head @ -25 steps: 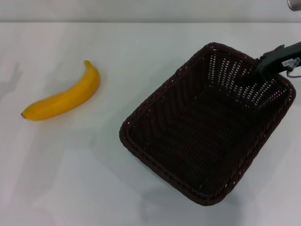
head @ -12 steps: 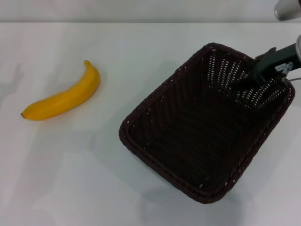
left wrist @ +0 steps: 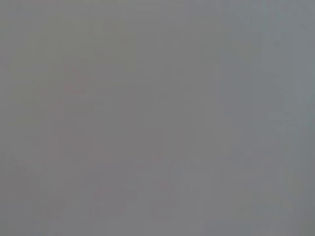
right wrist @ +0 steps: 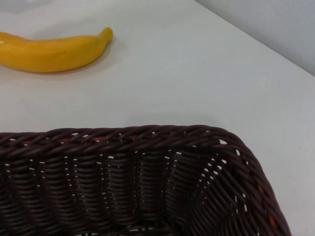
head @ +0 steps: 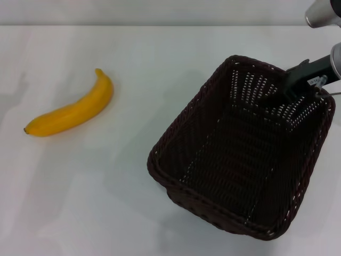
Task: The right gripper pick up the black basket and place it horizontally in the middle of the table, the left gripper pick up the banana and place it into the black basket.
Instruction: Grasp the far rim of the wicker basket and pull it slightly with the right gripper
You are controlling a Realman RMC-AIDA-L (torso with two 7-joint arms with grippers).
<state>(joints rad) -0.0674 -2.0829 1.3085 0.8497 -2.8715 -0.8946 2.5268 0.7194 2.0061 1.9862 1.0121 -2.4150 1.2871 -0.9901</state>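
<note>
At table's [head: 160, 53] right side, right gripper [head: 282, 95] clamped on black basket's [head: 240, 154] far rim; long axis diagonal (not yet horizontal), table middle lies leftward. Banana [head: 72, 111] far left.

The right end effector [head: 287, 88] reaches in from the far right edge of the head view, its black finger piece slanting down and toward the robot's left, with a small white label on its side. Behind it the silver-grey metal arm [head: 322, 13] shows at the upper right corner. How the fingers stand cannot be made out. The left arm is out of the head view, and its wrist view shows only plain grey
</note>
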